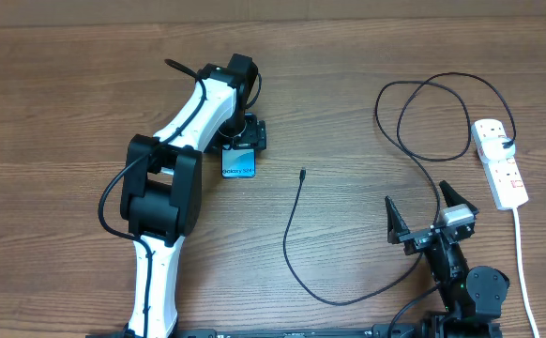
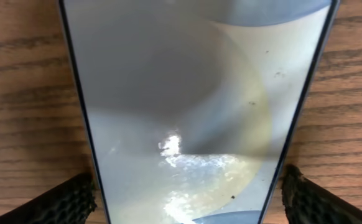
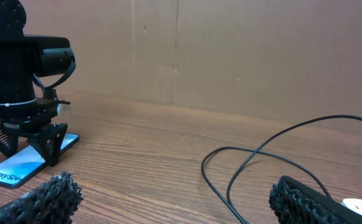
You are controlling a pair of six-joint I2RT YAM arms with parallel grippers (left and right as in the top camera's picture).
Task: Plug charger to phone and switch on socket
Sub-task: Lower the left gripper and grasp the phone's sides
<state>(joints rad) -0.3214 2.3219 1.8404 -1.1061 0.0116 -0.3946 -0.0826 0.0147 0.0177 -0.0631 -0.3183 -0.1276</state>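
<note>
Two arms work at a wooden counter (image 1: 85, 84). On the left, the white-and-black left arm (image 1: 174, 178) stretches from the near edge toward the far side. Its wrist bends down so the left end effector (image 1: 242, 141) stands over the one phone (image 1: 238, 163). The fingers (image 2: 63, 202) stand open astride the phone's two long edges, not yet clamped across its width, and the phone lies flat, screen up. Further right, one charger (image 1: 288, 235) lies with its plug tip free, well apart from the phone. Its cable loops past the right end effector (image 1: 415, 192), whose jaws stand wide apart and hold nothing, on an arm folded low at the near edge. Farthest right lies one socket (image 1: 500, 161) with a white cord (image 1: 522, 253). A plain brown wall (image 3: 231, 50) backs the counter.
</note>
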